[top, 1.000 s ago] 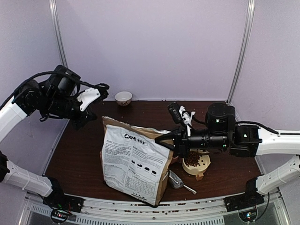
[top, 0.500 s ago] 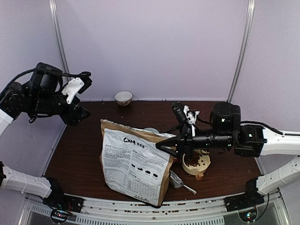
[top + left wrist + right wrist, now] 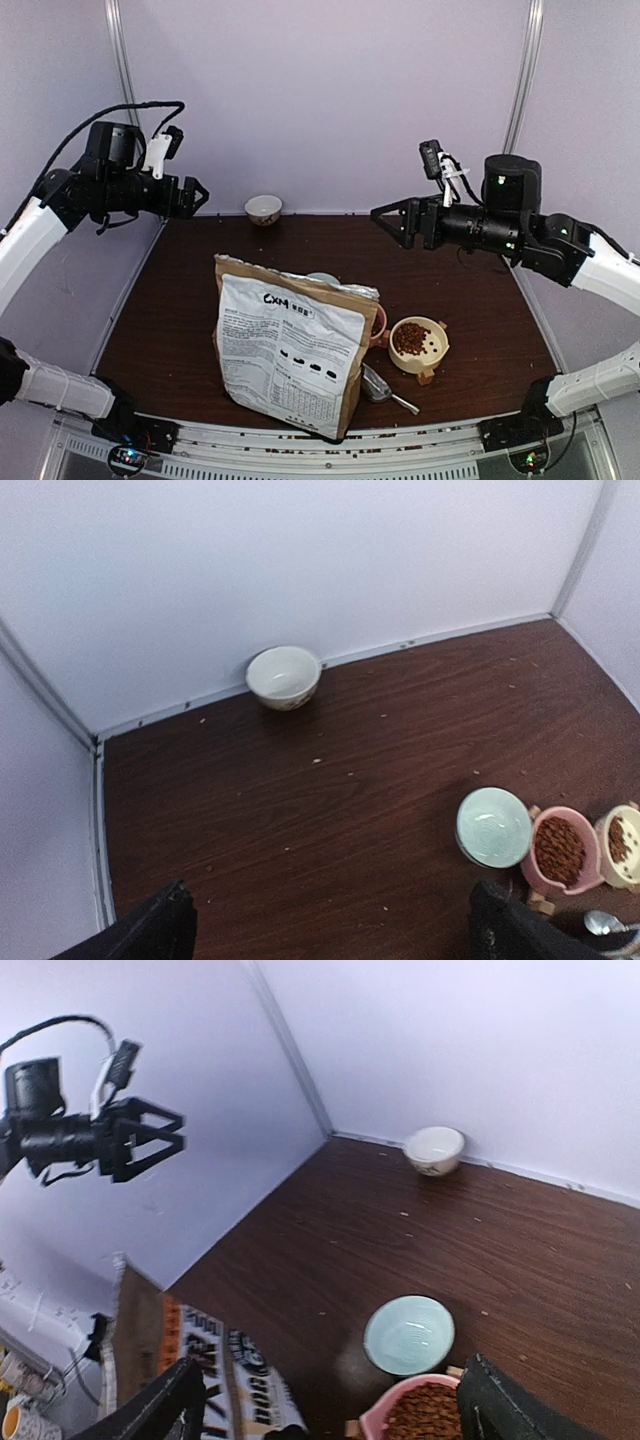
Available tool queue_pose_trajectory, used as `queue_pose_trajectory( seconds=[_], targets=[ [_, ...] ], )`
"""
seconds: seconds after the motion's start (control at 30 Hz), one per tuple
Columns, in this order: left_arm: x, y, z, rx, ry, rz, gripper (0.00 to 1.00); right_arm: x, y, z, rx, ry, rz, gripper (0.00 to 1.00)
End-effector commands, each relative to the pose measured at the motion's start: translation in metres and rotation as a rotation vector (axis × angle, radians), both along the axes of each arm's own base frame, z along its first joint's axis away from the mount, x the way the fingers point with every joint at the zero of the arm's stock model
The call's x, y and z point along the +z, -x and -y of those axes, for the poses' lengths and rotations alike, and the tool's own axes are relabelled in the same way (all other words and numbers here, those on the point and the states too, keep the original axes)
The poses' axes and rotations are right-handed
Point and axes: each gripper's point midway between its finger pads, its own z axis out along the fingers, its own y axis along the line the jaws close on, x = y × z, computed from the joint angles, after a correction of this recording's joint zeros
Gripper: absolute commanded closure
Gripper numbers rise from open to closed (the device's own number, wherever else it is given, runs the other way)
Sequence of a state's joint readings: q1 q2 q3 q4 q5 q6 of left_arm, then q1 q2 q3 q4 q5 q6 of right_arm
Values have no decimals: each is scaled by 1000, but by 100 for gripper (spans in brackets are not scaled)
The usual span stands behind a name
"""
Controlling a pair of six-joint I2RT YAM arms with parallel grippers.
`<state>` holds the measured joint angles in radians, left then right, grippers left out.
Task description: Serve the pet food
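Pet food (image 3: 411,340) fills a yellow bowl (image 3: 437,352) to the right of the upright brown-and-white bag (image 3: 290,350). More pet food (image 3: 560,846) lies in a pink bowl (image 3: 585,878), next to an empty pale green bowl (image 3: 493,826). A silver scoop (image 3: 377,384) lies in front of the bowls. My left gripper (image 3: 197,196) hangs open, high over the table's back left. My right gripper (image 3: 386,222) is open too, raised above the bowls; its view looks down on the pet food (image 3: 425,1415) and the green bowl (image 3: 409,1334). Neither gripper holds anything.
A small white bowl (image 3: 263,209) stands against the back wall; it also shows in the left wrist view as the white bowl (image 3: 284,676). Kibble crumbs dot the dark wooden table (image 3: 180,310). Pale walls close in the left, back and right sides.
Both grippers went from shut to open. The right gripper let go of the bag's top and rose up and right. The left arm swung up, then turned level. The bag stands by itself.
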<state>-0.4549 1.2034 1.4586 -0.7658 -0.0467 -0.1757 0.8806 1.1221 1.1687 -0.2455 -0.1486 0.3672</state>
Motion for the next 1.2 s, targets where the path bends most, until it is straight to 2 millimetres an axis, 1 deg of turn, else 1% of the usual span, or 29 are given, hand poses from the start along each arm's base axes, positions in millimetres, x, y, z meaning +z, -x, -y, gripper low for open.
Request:
queue_pose_trajectory(
  seconds=[0.0,0.03,0.1,0.13,0.17,0.23,0.3,0.37,0.43,0.47,0.53,0.67,0.77,0.9,1.03,1.07,1.13,1.17],
  targets=[
    [-42,-45,-39,166,174,-24,2,-85,-52,59,-221,142,-204,11],
    [-57,-51,-58,233,176,-32,2,-105,-61,76,-264,169,-236,10],
    [-87,-55,-96,371,166,-53,2,-130,-77,113,-350,203,-278,10],
    [-97,-54,-115,436,169,-50,2,-141,-84,133,-399,218,-297,10],
    [-110,-51,-132,493,183,-49,2,-151,-89,153,-442,228,-315,10],
    [-125,-40,-165,607,226,-16,2,-163,-98,193,-540,234,-328,10],
    [-132,-22,-197,751,201,54,2,-166,-103,229,-630,221,-305,10],
    [-138,-2,-221,875,145,129,2,-164,-106,268,-744,189,-236,10],
    [-144,10,-233,918,69,193,2,-162,-106,291,-820,153,-154,10],
    [-147,13,-236,921,40,216,2,-160,-105,299,-851,141,-108,10],
    [-155,13,-235,891,-3,238,2,-159,-103,309,-900,142,-28,10],
    [-172,8,-239,890,-57,272,2,-158,-99,319,-959,128,117,9],
    [-182,1,-237,862,-89,265,2,-164,-95,325,-993,142,175,9],
    [-189,-7,-231,813,-114,252,2,-172,-99,327,-993,174,181,9],
    [-189,-9,-226,777,-110,280,2,-179,-102,326,-989,188,180,10],
    [-189,-10,-222,751,-103,294,2,-182,-102,327,-991,194,177,10],
    [-189,-9,-224,771,-81,311,2,-183,-103,327,-991,201,175,10],
    [-189,-8,-229,813,-64,312,2,-184,-103,327,-989,202,173,10]
  ],
)
